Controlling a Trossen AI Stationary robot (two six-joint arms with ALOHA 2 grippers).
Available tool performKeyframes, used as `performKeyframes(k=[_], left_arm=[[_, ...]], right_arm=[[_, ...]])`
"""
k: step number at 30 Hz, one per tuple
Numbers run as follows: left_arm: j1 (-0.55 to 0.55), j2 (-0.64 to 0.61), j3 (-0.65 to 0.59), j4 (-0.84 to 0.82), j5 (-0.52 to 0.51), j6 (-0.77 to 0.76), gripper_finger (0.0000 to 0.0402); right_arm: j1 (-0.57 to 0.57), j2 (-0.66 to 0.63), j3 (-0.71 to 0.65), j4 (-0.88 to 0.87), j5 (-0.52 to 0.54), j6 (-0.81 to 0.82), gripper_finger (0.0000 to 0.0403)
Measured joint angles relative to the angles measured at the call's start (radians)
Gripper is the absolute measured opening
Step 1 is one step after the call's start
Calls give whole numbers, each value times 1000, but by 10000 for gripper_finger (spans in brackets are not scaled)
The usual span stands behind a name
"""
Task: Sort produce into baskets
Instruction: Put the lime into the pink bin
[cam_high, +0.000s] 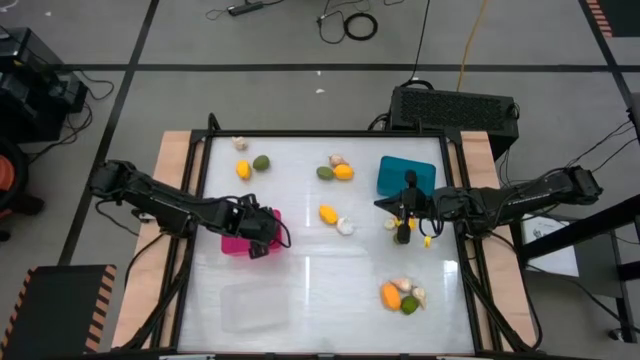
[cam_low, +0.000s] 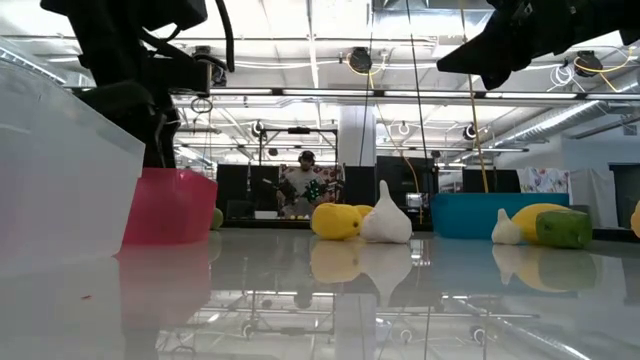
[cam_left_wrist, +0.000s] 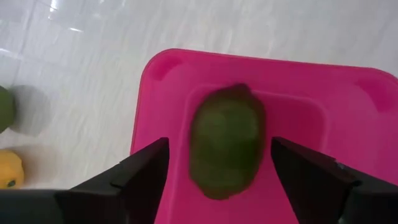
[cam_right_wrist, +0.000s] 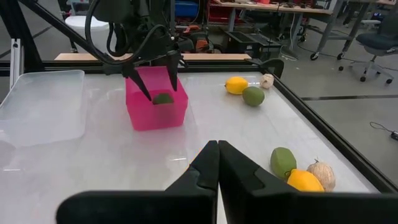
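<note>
Fingers of left gripper (cam_left_wrist: 217, 180) spread wide, holding nothing; we see green fruit (cam_left_wrist: 225, 142) between and just beyond them, long axis along them, over pink basket (cam_left_wrist: 348, 106). Right gripper (cam_right_wrist: 217, 163) shut, empty, well apart.

Glossy white table (cam_high: 320, 270), three baskets (cam_high: 405, 172), scattered produce (cam_high: 402, 295)

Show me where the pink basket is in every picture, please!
High view: the pink basket sits at the table's left side, partly under the left gripper.
Low view: pink basket at left, behind the clear bin.
Left wrist view: pink basket fills the middle, a green fruit over it.
Right wrist view: pink basket left of centre, across the table.
Shared landmark: the left gripper above it.
</note>
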Motion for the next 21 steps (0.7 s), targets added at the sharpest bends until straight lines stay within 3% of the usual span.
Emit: performKeyframes(k=[6,12,16,21], left_arm=[[0,0,53,-105,6,26,304],[26,-16,135,-161,-152,130,304],[127,-22,170,-160,-201,191,304],[346,-20,175,-139,-114,315,304]], right_arm=[[0,0,0,0,0,0,0],[-1,0,0,7,0,0,0],[-1,0,0,9,0,0,0],[-1,0,0,11,0,0,0]])
